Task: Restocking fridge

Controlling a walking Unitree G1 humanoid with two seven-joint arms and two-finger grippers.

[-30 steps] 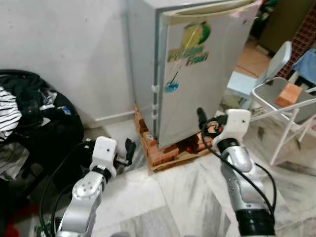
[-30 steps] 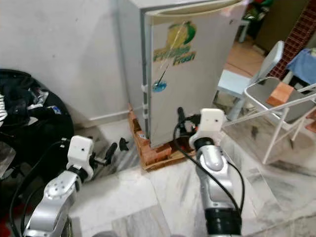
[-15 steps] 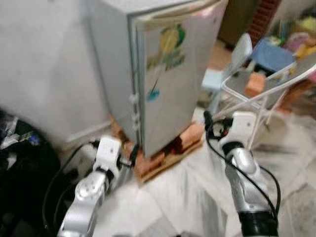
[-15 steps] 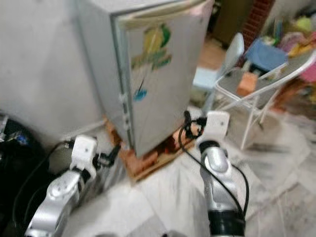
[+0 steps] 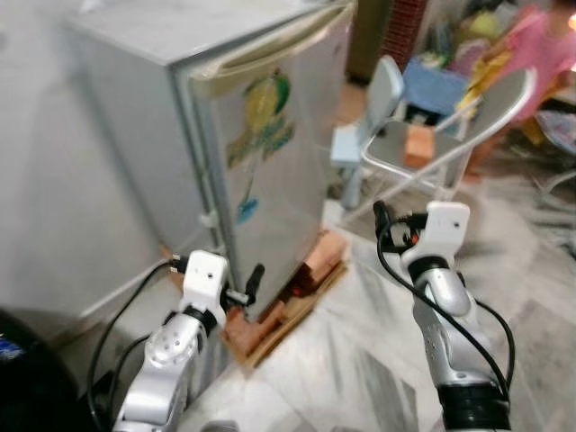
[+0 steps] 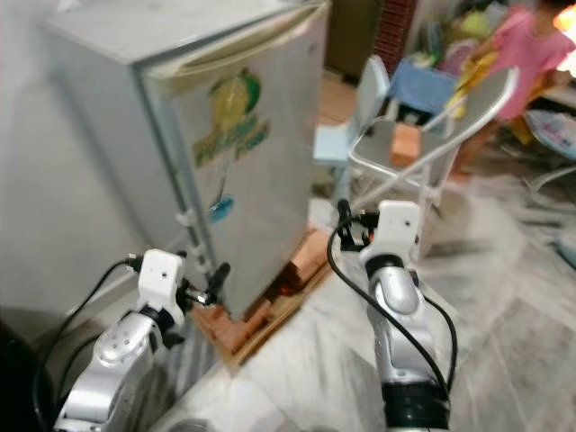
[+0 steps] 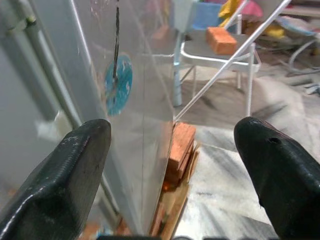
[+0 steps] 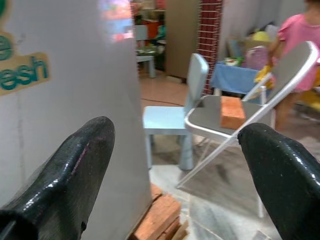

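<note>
A small grey fridge [image 5: 261,153] with a green and yellow fruit sticker stands with its door shut, raised on bricks and a wooden pallet [image 5: 297,288]. My left gripper [image 5: 252,281] is low at the left corner of the door, close to it but apart. In the left wrist view its fingers [image 7: 75,165] stand wide open around the door's lower edge, holding nothing. My right gripper [image 5: 380,216] hangs in the air to the right of the fridge. Its fingers [image 8: 75,165] are spread open and empty, facing the chairs.
A grey folding chair [image 5: 450,126] with a brick [image 5: 418,144] on its seat stands right of the fridge, a light blue plastic chair [image 5: 369,108] behind it. A person in pink [image 6: 531,45] is at the far right. A white wall [image 5: 54,180] lies left, marble floor [image 5: 360,360] in front.
The camera has swung, so the fridge and chairs now sit further left and the black pile has nearly left the picture. Both arms keep much the same pose, grippers open.
</note>
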